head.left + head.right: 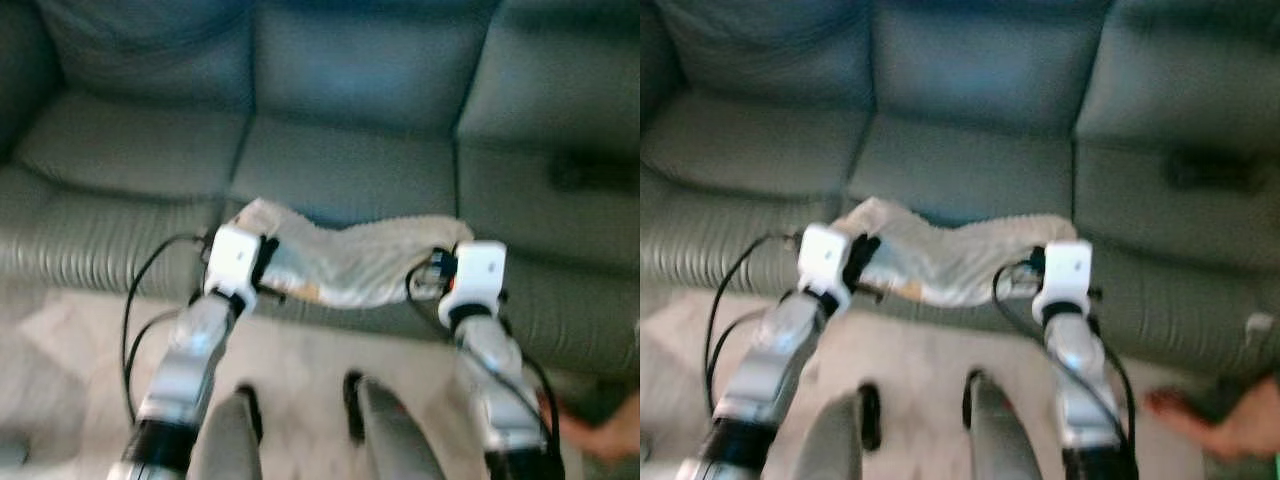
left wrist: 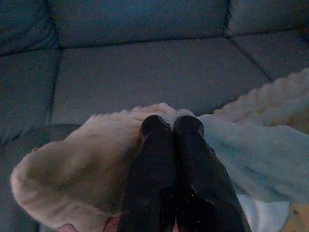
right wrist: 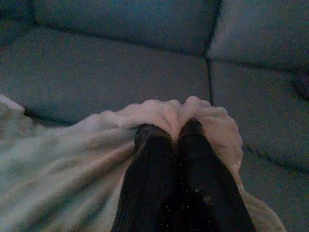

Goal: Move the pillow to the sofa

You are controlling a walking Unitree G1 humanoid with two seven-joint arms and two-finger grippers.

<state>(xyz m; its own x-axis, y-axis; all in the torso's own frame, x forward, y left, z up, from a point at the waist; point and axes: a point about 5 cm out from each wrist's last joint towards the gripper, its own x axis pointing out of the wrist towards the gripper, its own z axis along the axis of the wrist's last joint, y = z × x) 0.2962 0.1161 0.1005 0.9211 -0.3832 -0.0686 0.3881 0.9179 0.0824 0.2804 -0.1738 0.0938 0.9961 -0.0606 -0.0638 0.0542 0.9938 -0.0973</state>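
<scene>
Cream fleece pillow (image 1: 350, 262), slack and sagging in the middle, held up in the air between the two arms, just in front of the front edge of the sofa's middle seat cushion and above the pale floor (image 1: 300, 350). Left claw (image 2: 173, 126): both black fingers pressed together, pinching a bunched fold at the pillow's left end; the fabric wraps around the fingertips. Right claw (image 3: 170, 131): fingers likewise closed, pinching a gathered ruffle at the pillow's right end. Each silver arm ends in a white wrist block, with black cables looping beside it. Grey-green sofa (image 1: 340, 170): three seat cushions and matching back cushions span the scene behind the pillow; a dark, blurred object (image 1: 590, 170) lies on the right seat cushion, too indistinct to identify. A person's hand (image 1: 1240, 420) shows low at the robot's right, near the floor.
</scene>
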